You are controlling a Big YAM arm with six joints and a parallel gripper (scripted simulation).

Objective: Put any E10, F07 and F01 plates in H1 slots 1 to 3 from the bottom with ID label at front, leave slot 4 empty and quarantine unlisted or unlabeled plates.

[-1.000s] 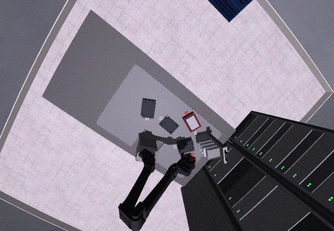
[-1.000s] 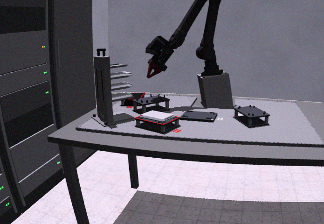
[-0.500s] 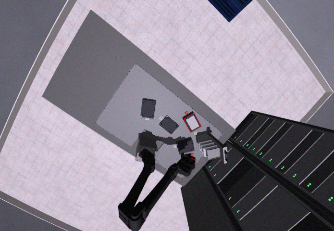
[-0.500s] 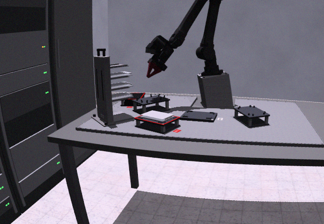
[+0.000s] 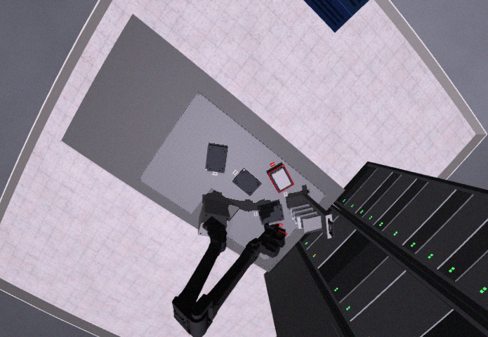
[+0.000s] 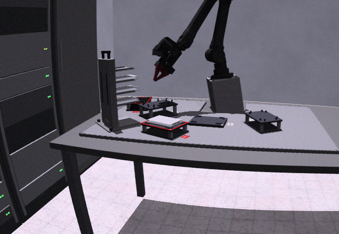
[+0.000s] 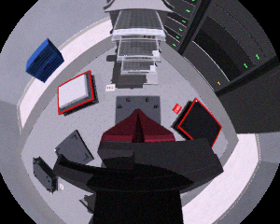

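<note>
My bench: grey table (image 6: 175,157) on dark legs, pale tiled floor (image 6: 203,190), plain grey walls (image 6: 286,49), black server cabinets (image 6: 23,96) with green lights, blue crate (image 5: 335,11).
</note>
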